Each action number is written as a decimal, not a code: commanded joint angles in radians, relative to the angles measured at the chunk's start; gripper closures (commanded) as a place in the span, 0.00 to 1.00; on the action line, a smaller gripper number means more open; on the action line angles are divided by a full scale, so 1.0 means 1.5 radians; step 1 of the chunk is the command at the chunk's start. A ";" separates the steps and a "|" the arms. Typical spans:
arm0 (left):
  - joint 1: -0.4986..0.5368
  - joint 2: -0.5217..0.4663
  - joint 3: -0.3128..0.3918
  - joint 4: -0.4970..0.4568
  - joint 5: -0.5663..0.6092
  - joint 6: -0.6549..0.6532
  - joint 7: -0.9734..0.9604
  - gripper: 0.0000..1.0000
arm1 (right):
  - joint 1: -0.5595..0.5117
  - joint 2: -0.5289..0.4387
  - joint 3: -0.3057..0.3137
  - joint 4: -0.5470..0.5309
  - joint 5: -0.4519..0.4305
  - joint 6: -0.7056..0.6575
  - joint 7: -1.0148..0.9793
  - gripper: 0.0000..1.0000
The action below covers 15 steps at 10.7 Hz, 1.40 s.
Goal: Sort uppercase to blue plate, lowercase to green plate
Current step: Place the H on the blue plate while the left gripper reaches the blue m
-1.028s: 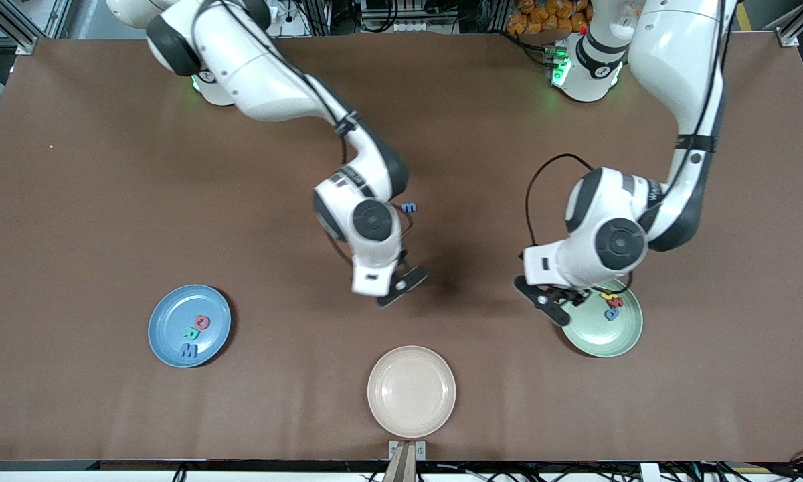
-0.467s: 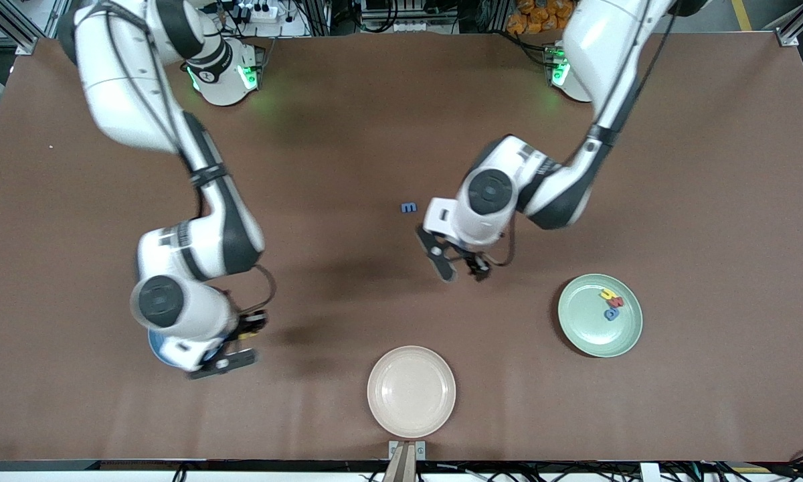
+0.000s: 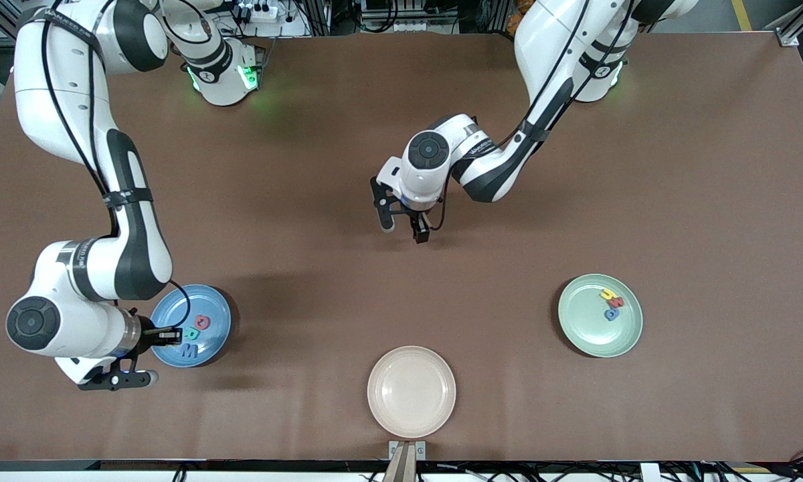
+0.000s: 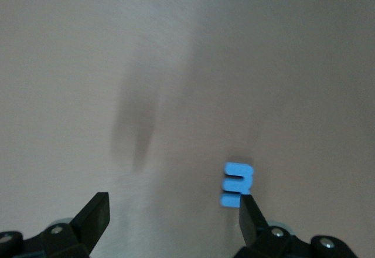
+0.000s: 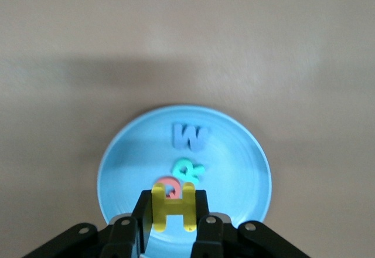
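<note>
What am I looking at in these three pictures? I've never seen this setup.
Two white robot arms work at a brown table. One picture looks down from across it; the others come from cameras on each wrist. The right tool grips a yellow H over the blue plate, which holds a red Q, green R and blue M. The left tool, open, hangs over a small blue m. The green plate holds three letters; the beige plate none.

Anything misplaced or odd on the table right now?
Nothing is spilled or mis-sorted. One blue m lies loose on the bare table under the open left claw. The right claw holds the yellow H over the blue plate. The green plate holds only its letters, and the beige plate holds none.
</note>
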 commanded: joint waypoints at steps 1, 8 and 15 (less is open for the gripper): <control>-0.008 -0.012 -0.011 -0.058 0.050 0.041 -0.022 0.10 | -0.034 -0.006 0.007 0.001 -0.002 -0.075 0.002 1.00; -0.025 -0.006 -0.019 -0.061 0.097 0.038 -0.084 0.11 | -0.049 -0.005 0.014 0.001 0.003 -0.102 0.010 0.00; -0.025 0.009 -0.019 -0.050 0.105 0.038 -0.086 0.21 | -0.043 -0.036 0.012 -0.003 0.000 -0.067 0.010 0.00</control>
